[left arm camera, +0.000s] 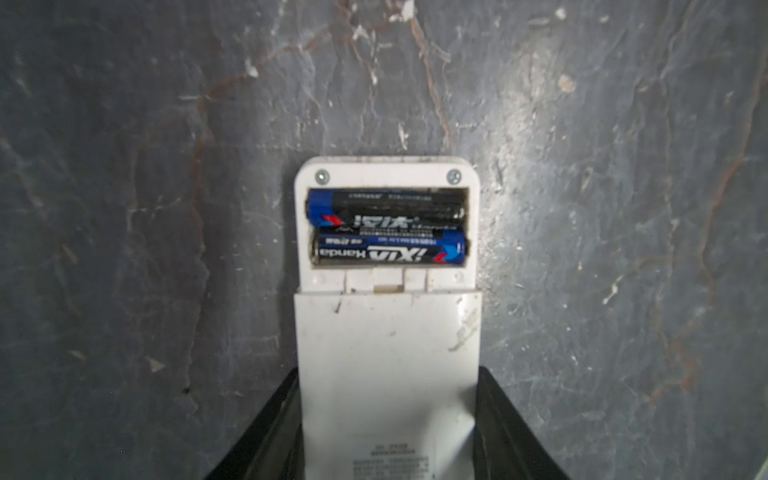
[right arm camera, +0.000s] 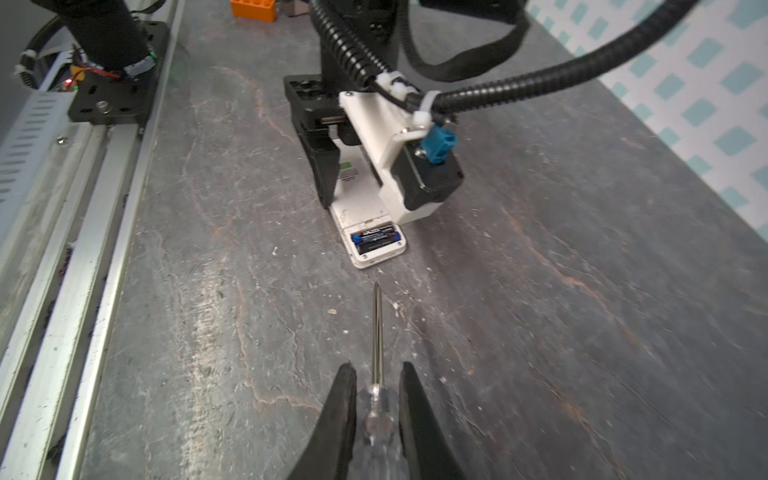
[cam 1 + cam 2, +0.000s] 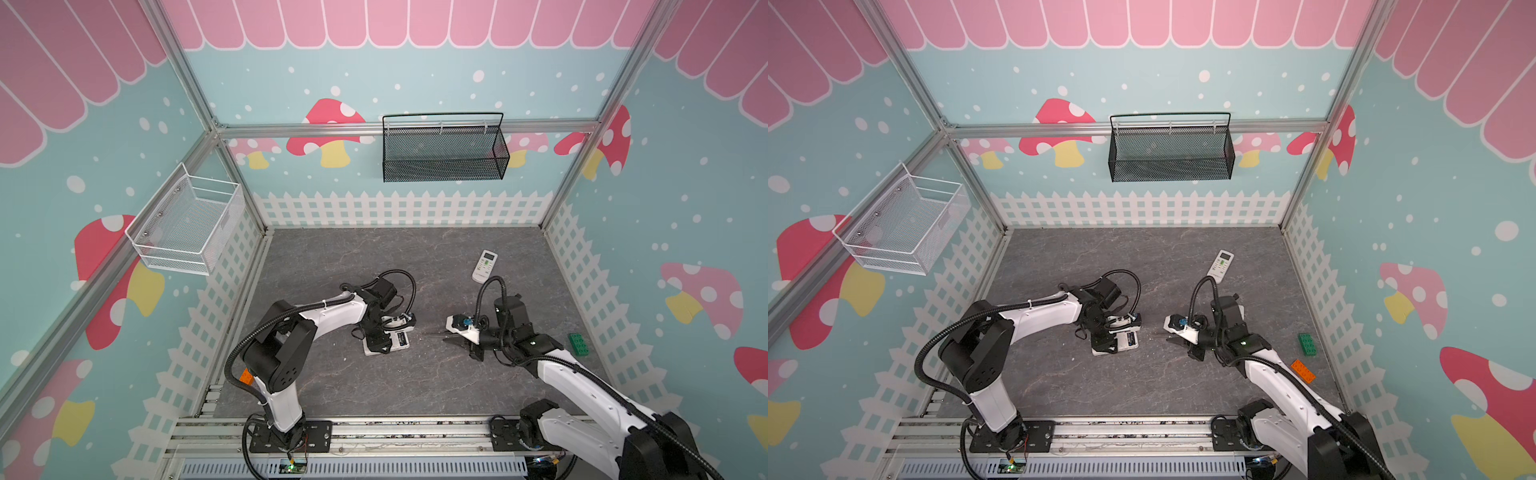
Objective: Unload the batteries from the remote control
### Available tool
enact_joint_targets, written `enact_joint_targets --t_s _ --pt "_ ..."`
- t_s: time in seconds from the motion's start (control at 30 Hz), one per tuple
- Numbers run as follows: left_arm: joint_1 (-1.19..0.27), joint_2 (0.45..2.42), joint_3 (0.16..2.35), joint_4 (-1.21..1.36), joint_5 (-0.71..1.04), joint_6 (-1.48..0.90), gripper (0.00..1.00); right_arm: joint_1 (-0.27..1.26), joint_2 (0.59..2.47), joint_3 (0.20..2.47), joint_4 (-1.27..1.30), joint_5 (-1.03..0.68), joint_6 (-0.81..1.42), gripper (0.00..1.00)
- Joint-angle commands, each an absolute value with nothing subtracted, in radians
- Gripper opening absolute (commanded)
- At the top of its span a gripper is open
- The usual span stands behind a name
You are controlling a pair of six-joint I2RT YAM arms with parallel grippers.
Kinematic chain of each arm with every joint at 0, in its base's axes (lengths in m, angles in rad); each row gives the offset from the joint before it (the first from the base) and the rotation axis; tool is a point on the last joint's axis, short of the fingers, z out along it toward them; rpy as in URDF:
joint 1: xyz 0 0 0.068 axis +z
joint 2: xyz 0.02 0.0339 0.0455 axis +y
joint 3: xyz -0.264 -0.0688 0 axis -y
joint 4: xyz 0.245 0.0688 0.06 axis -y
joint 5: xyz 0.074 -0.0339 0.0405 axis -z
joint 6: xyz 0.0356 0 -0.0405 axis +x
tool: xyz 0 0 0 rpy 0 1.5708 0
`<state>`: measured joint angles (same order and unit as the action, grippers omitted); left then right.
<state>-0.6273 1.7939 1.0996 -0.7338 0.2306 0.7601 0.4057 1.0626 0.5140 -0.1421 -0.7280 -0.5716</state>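
A white remote control (image 1: 386, 332) lies face down on the grey table, and its battery bay stands uncovered at the end away from my left arm. Two black-and-blue batteries (image 1: 386, 208) (image 1: 388, 249) sit side by side in the bay. My left gripper (image 1: 388, 372) is shut on the remote's body, one finger on each long side. In both top views it holds the remote (image 3: 401, 340) (image 3: 1128, 340) near the table's middle. My right gripper (image 2: 377, 365) is shut on a clear-handled screwdriver (image 2: 377, 332). Its tip points at the batteries (image 2: 376, 240) from a short way off, not touching.
Another white remote (image 3: 484, 266) lies face up at the back right. A green brick (image 3: 579, 344) and an orange brick (image 3: 1302, 370) lie by the right wall, and another orange brick (image 2: 253, 8) by the left arm's base. A black basket (image 3: 444, 149) and a white basket (image 3: 187, 220) hang on the walls.
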Motion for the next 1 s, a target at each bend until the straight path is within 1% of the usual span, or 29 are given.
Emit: enact_joint_targets --t_s 0.0,0.2,0.3,0.43,0.7,0.73,0.9,0.97 --pt "-0.612 1.781 1.072 -0.670 0.213 0.866 0.52 0.443 1.134 0.554 -0.090 -0.796 -0.653 0.00" --pt "-0.611 1.783 1.018 -0.615 0.230 0.888 0.52 0.465 1.258 0.571 0.012 -0.830 -0.616 0.00" --pt "-0.611 1.791 1.014 -0.620 0.249 0.906 0.52 0.475 1.322 0.622 0.002 -0.835 -0.596 0.00" --pt "-0.598 1.805 1.042 -0.625 0.262 0.887 0.48 0.479 1.401 0.682 -0.014 -0.859 -0.571 0.00" --pt "-0.582 1.819 1.040 -0.625 0.265 0.921 0.48 0.511 1.485 0.750 -0.092 -0.782 -0.607 0.00" --pt "-0.581 1.821 1.039 -0.624 0.265 0.918 0.50 0.513 1.489 0.751 -0.092 -0.775 -0.605 0.00" --pt "-0.580 1.822 1.036 -0.617 0.263 0.915 0.63 0.516 1.510 0.762 -0.098 -0.733 -0.602 0.00" --pt "-0.580 1.824 1.032 -0.617 0.265 0.923 0.66 0.516 1.520 0.765 -0.095 -0.716 -0.576 0.00"
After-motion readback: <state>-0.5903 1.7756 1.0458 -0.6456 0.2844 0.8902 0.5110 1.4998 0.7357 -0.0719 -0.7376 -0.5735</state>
